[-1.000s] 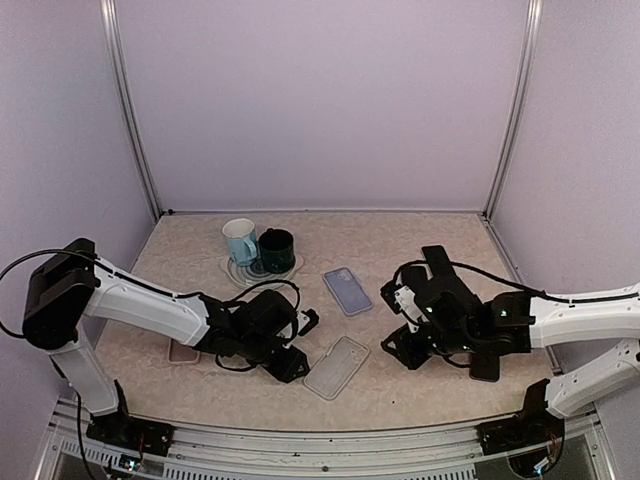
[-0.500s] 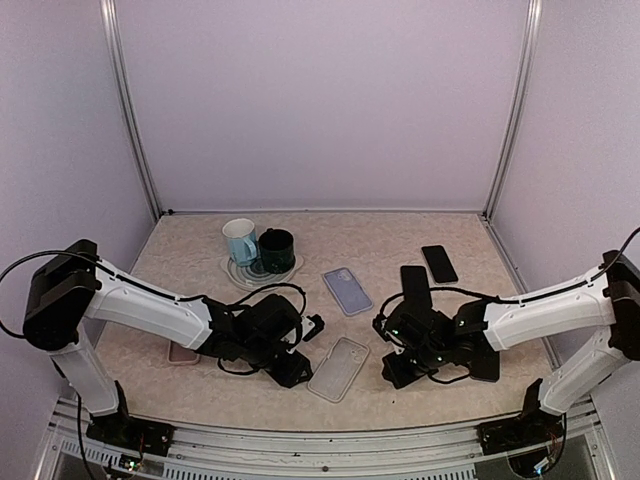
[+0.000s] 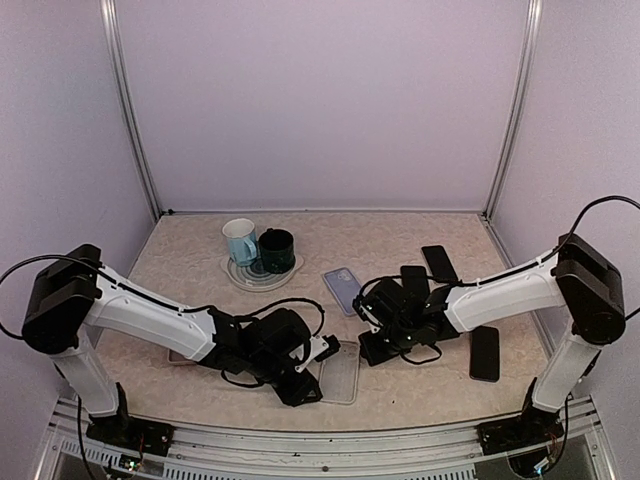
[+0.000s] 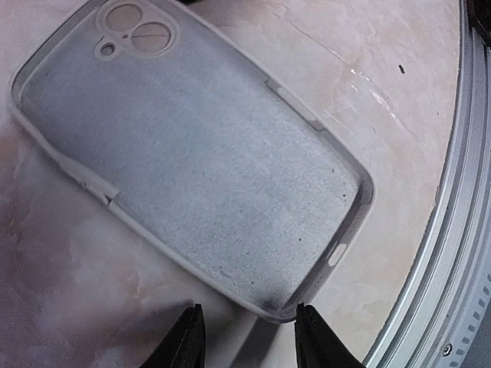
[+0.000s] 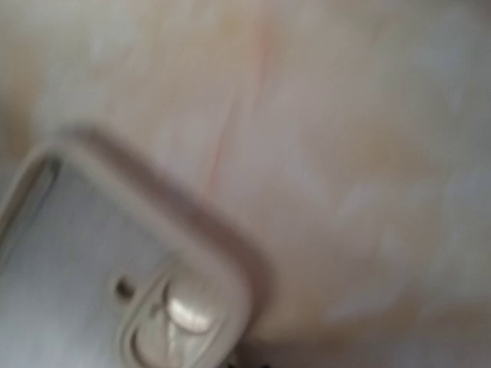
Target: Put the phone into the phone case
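Just ahead of the left jaws, the pale phone case (image 4: 192, 161) lies hollow side up on the worktop (image 4: 368, 69). Its near corner sits between the half-parted fingertips (image 4: 188, 341), which grip nothing. The right jaws hang low beside the case's camera end; open or closed, I cannot tell. A dark phone (image 3: 484, 352) lies well apart, back toward that arm's base.

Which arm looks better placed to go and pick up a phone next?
Probably the right. The right arm reaches beside a flat black phone, while the left fingers straddle the end of the translucent grey phone case, suited to steadying it.
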Controlling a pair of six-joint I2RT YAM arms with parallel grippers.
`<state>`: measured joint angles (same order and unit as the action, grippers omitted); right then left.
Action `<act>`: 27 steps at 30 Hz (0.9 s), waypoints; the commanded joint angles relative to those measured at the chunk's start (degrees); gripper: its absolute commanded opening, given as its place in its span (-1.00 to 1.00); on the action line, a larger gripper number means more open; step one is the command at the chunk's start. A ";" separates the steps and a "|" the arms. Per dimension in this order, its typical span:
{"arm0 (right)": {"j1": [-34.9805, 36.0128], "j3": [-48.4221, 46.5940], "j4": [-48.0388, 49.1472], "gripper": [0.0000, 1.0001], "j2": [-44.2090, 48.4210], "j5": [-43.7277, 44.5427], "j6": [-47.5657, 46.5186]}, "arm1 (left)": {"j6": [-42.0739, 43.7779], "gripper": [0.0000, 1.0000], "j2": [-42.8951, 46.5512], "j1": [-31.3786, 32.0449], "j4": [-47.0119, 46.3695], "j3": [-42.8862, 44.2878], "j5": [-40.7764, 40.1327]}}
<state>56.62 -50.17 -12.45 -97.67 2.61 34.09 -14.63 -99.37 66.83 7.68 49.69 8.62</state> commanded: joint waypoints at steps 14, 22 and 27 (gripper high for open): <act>-13.80 -7.37 -5.97 -0.69 5.31 2.20 -10.97 | 3.51 -0.17 -9.52 0.24 -9.75 9.81 8.49; -27.36 -9.90 -10.29 0.96 5.71 5.23 -14.98 | 4.81 -0.04 -12.17 0.16 -11.50 13.92 10.23; -31.53 -17.48 -14.04 0.99 -2.37 3.43 -15.13 | 4.78 -0.03 -11.52 -1.02 -12.76 14.45 11.01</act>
<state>27.09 -62.08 -22.46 -94.17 6.57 20.12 -10.87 -110.74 66.83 -2.55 63.16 17.98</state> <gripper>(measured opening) 0.992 0.483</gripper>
